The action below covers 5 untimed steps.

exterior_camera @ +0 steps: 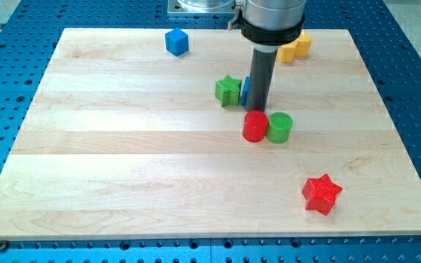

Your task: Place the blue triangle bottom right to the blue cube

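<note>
Clawless, my tip (257, 109) touches one blue triangle (245, 90); one blue cube (175, 42) sits apart.

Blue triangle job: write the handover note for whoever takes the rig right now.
My tip: down on the board, right against the blue triangle, on its right side; the rod hides most of that block.
Blue triangle: mid-board, pressed up beside the green star on its left.
Blue cube: near the view's top edge, up and left of the triangle.
Nearby: red cylinder and green cylinder just below my tip.
Done: the triangle lies lower right of the cube, though a good way off.
Left: judge whether that is near enough; if not, push it further up-left, minding the star.
</note>
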Available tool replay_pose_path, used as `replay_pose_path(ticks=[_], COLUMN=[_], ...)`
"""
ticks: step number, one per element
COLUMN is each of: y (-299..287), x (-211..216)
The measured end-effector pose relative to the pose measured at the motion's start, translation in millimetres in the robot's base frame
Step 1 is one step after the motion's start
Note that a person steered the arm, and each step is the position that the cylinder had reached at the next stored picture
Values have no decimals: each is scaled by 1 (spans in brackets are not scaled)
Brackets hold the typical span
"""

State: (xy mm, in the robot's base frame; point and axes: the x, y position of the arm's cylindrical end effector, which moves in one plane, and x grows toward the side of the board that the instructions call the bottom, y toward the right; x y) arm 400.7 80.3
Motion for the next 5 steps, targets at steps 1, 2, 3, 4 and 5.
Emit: replay_pose_path(ticks=[1, 2, 3, 4, 5], y=[-6, 4, -42, -49, -59], x=[-49, -52, -99, -105, -125])
